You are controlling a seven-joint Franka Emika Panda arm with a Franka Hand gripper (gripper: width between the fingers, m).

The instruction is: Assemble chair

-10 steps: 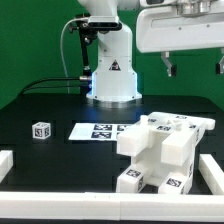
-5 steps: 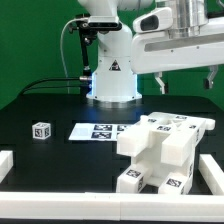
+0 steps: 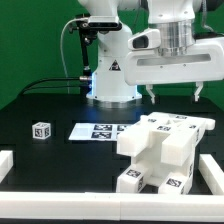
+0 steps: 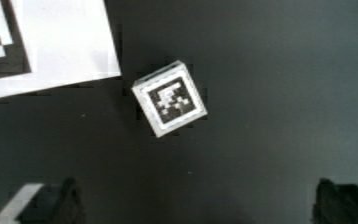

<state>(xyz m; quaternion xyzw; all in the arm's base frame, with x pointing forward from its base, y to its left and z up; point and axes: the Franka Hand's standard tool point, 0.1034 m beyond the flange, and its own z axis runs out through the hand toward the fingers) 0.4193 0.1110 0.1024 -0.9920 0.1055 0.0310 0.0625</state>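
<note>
The end effector hangs above the desk on the exterior view's right, higher than the chair and not touching it. Its two short fingers are set wide apart, with nothing between them. In the wrist view the blurred fingertips show in the lower corners.

The chair is a matte white plastic assembly of blocky, square-edged parts. It rests on the desk at the front, on the exterior view's right. A flat plate forms the upper face, and thick rectangular bars project toward the camera. Small black-and-white square tags mark the top faces and the bar ends.

The desk surface is flat, dark and non-reflective. The marker board, a thin flat white sheet printed with tags, lies just beside the chair on the exterior view's left. A small tagged cube stands further to that side, apart from the board. In the wrist view another block's white-bordered tag face lies near a corner of the board.

The glossy white robot base stands at the rear.
</note>
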